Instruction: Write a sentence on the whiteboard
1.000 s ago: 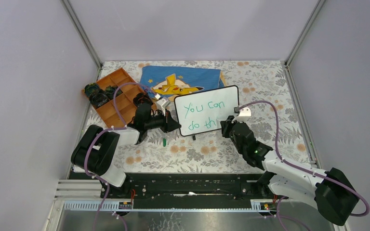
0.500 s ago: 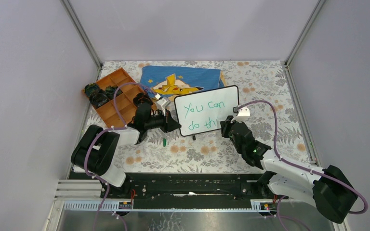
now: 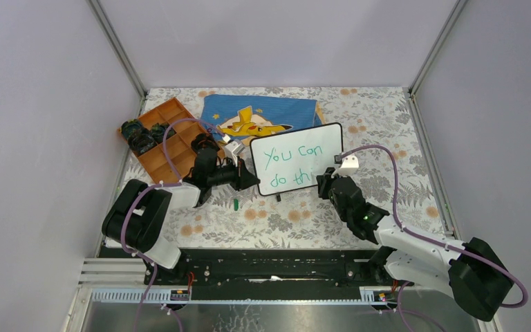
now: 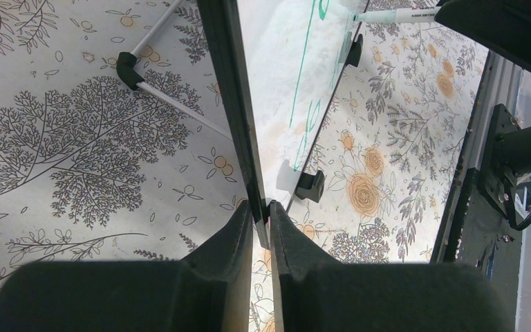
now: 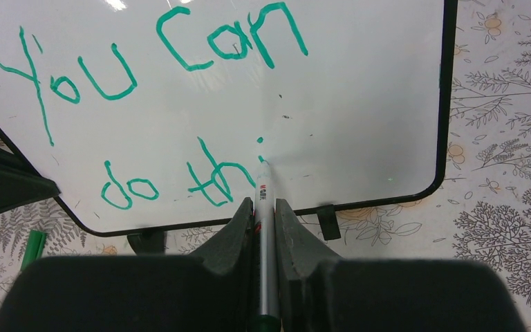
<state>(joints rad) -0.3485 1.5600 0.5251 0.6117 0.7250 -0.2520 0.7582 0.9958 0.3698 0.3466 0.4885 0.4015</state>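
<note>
Currently: sentence partly written

The whiteboard (image 3: 297, 159) is propped on its feet at mid-table (image 3: 387, 124), just in front of a blue cloth (image 3: 263, 114). Its left edge is pinched by the left gripper (image 4: 261, 207). A green marker (image 5: 263, 190) is clamped in the right gripper (image 5: 263, 204), with its tip set against the board. The sentence (image 3: 290, 155) is written as far as "You can do thi".

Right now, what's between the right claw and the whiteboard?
A marker: the right claw grips it, and its green tip touches the whiteboard. The right wrist view shows it.
</note>
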